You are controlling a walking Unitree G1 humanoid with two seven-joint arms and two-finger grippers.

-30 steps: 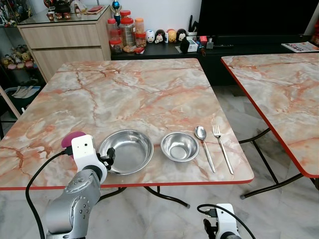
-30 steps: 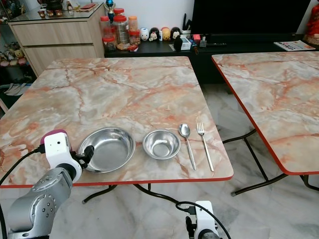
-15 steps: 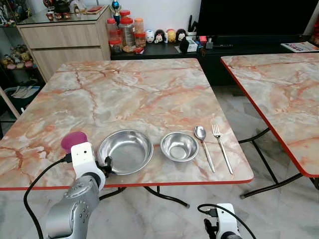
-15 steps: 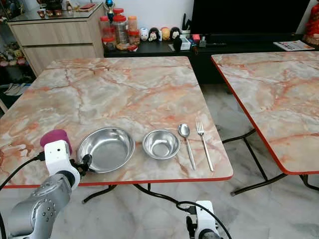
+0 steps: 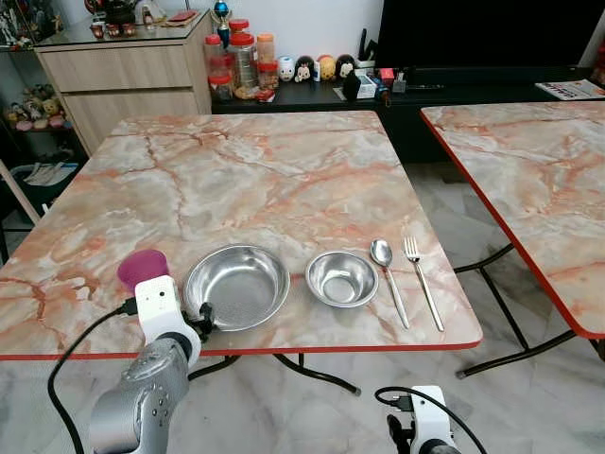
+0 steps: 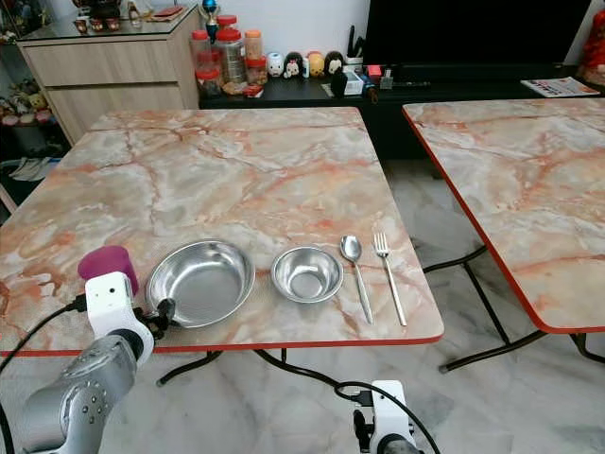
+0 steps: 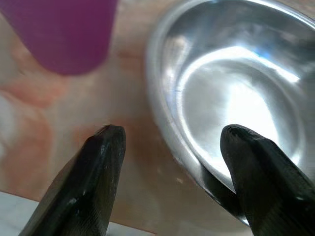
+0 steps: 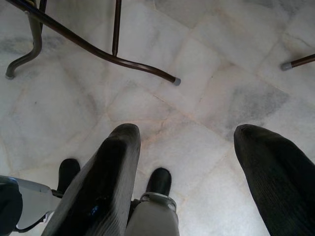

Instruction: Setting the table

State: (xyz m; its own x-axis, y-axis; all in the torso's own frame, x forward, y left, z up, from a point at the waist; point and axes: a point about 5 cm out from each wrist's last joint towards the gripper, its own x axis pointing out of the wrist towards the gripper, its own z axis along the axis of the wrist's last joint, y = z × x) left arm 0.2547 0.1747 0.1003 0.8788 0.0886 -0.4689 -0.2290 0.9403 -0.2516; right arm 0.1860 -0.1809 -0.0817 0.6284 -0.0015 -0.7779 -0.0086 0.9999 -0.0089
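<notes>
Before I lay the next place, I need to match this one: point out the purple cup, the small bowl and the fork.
purple cup [image 5: 142, 268], left eye view, on its side wall.
small bowl [image 5: 342, 279], left eye view, inside its base.
fork [image 5: 423, 288], left eye view, on its handle.

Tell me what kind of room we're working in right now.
Most likely a home living or dining room: two marble-pattern folding tables, a wooden sideboard, and a low black TV console lined with jars and small figurines.
</notes>
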